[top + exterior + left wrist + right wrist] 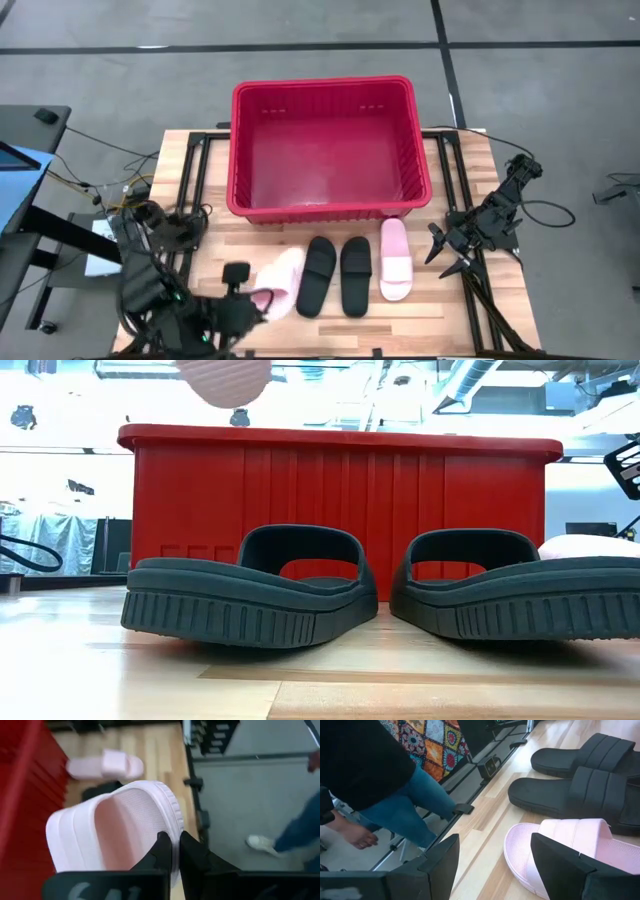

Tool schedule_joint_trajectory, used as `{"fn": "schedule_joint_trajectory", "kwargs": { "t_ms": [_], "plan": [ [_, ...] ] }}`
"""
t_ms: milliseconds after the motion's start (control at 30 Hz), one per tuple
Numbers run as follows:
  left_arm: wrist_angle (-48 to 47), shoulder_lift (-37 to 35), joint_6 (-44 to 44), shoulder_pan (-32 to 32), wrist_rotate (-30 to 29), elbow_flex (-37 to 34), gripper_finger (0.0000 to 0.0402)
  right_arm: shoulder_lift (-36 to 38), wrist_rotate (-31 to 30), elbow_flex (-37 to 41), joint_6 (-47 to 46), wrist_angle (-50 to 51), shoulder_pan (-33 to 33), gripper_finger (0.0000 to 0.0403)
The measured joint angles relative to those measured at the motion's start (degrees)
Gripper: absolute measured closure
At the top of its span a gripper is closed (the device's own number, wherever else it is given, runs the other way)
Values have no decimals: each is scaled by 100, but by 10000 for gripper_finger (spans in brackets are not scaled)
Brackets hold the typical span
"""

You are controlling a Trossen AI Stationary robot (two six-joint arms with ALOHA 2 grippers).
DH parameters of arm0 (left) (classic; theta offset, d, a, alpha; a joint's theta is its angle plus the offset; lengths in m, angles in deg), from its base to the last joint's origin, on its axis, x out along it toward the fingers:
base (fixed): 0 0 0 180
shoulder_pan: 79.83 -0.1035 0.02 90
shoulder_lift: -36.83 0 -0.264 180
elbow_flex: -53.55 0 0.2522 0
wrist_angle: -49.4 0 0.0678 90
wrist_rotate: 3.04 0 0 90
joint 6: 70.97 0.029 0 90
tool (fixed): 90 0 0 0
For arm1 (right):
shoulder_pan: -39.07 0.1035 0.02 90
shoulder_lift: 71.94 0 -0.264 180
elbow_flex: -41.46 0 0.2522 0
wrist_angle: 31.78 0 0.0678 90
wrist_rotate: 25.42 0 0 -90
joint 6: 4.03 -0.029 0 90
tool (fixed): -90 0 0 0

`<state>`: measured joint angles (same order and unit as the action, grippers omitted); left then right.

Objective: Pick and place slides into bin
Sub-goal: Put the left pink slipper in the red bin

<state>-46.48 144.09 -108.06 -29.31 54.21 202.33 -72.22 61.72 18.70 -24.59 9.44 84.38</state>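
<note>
left gripper (240,288) sits at the near left of the counter (470,310), jaws pinching the sole edge of a pink slide (280,283). in the left wrist view the two dark fingers (162,851) are pressed close w/ the slide's rim (172,815) squeezed between them; the rest of the slide (107,832) sticks out beyond the jaws, strap side facing the cam. low view shows a pale ribbed sole (225,378) up above the bin rim, so that slide is off the counter.

right gripper (447,252) hangs at the right side of the counter, just beside the 2nd pink slide (395,258), jaws spread wide and holding nothing. right wrist view: that slide (555,847) lies flat on the counter, showing between the two spread fingers (440,862), not touching either.

two black slides (319,275) (356,275) lie flat side by side between the two pink ones, near the bin's front wall; in the low view they (245,588) (515,585) stand in front of the red wall.

bin (240,150) is at the far middle of the counter, no slide inside it.

person in jeans (405,812) stands by the counter edge in the right wrist view; a leg and a white shoe (262,844) show on the floor in the left wrist view.
</note>
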Motion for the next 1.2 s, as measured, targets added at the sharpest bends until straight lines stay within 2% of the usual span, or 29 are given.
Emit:
{"fn": "schedule_joint_trajectory", "kwargs": {
  "t_ms": [300, 633, 800, 1033, 1200],
  "plan": [
    [11, -713, 812, -267, -797, -2, 401, 2, 0, 0, 0, 0, 0, 163],
    [8, -1320, 2430, -935, -1727, -2, 401, 1, 0, 2, -2, 0, 2, 163],
    [-11, -1365, 3352, -1665, -1764, -2, 401, 2, 0, 2, 0, 0, -1, 163],
    [-782, -1361, 3500, -2790, -1759, -2, 401, 1, 0, 1, -2, 0, -1, 163],
    [-768, -1345, 4096, -3556, -1538, -140, 401, 0, 0, 1, -1, 0, -1, 163]
  ]
}}
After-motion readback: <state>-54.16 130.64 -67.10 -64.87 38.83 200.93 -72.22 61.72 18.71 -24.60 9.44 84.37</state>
